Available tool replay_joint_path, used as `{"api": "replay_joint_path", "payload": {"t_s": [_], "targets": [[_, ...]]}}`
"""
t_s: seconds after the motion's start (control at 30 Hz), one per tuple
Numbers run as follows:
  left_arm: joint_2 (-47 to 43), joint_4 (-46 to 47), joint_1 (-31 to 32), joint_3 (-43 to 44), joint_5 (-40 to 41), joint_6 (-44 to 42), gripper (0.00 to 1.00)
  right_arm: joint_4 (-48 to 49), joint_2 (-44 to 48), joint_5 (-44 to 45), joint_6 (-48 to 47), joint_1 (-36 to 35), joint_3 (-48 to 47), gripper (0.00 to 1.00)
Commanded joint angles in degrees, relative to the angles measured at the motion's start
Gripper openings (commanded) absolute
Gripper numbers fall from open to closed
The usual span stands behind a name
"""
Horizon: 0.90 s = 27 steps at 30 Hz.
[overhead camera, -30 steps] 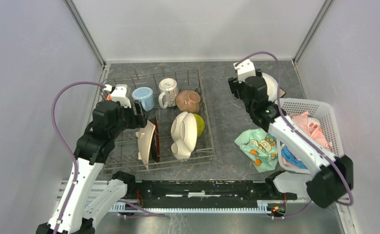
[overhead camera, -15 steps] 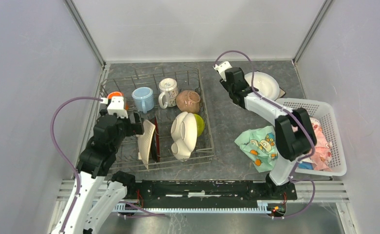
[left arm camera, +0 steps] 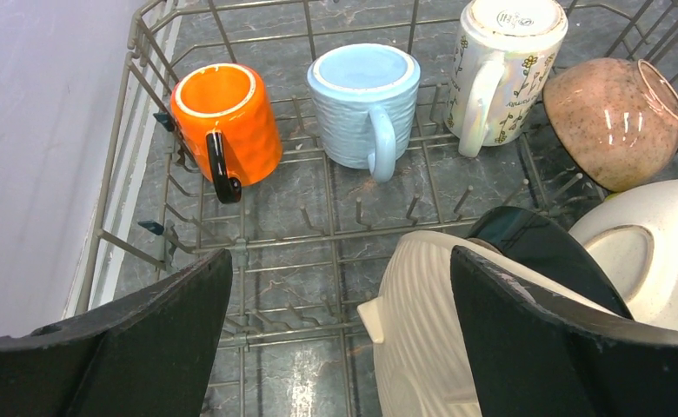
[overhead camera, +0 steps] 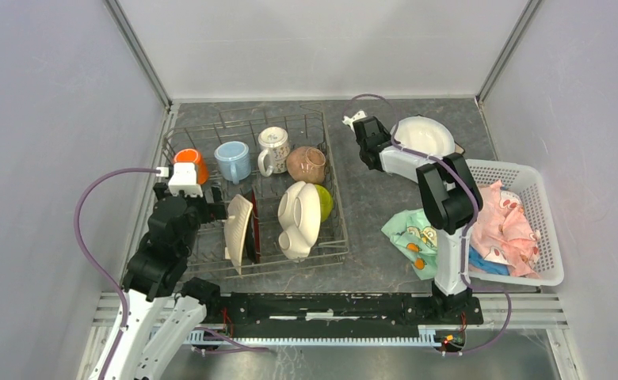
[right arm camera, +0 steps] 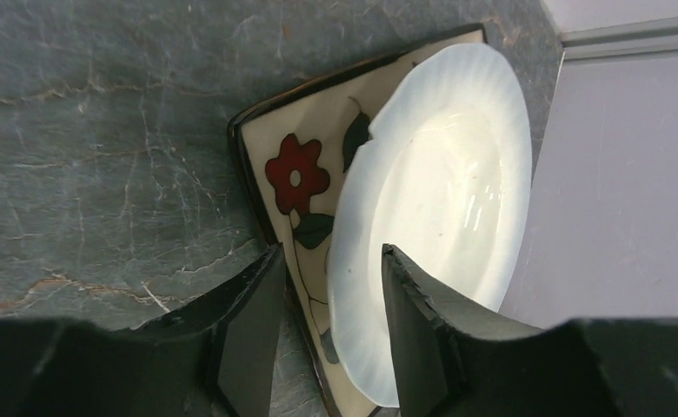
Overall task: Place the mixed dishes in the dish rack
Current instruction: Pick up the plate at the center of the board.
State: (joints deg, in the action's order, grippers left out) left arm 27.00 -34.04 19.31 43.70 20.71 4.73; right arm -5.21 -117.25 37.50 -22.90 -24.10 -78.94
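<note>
Right wrist view: the right hand (right arm camera: 331,261) straddles the white plate (right arm camera: 440,200) rim at the surface's 1 o'clock, well apart from the dish rack (left arm camera: 242,248) at 10. I cannot tell if it is clenched. A shallow bite could slip, or drag the flowered plate (right arm camera: 296,174) beneath. The left hand (left arm camera: 340,261) hangs released over the rack.

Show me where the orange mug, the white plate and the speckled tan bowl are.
orange mug (left arm camera: 253,139), left wrist view, on the side wall right of the handle.
white plate (right arm camera: 440,204), right wrist view, on its glossy centre.
speckled tan bowl (left arm camera: 601,122), left wrist view, on its outer wall.
</note>
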Motion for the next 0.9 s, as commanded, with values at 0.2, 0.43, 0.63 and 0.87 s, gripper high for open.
{"api": "replay_joint_path", "payload": {"t_s": [0.2,0.43,0.63,0.87], "targets": [[1.5,2.3,1.1,3.8,2.5,-3.8,1.00,6.8,-1.4,5.0,-1.7,1.5,4.2,0.45],[1.8,2.2,1.2,4.4,2.6,-4.4,1.00,8.7,-1.9,5.5,-1.9,2.5,6.3,0.42],[1.8,2.1,1.2,4.6,2.5,-4.4,1.00,9.4,-2.9,4.0,-2.3,3.6,6.2,0.39],[1.9,1.9,1.2,5.4,4.0,-4.4,1.00,14.2,1.2,3.2,-4.4,3.6,10.0,0.17]]}}
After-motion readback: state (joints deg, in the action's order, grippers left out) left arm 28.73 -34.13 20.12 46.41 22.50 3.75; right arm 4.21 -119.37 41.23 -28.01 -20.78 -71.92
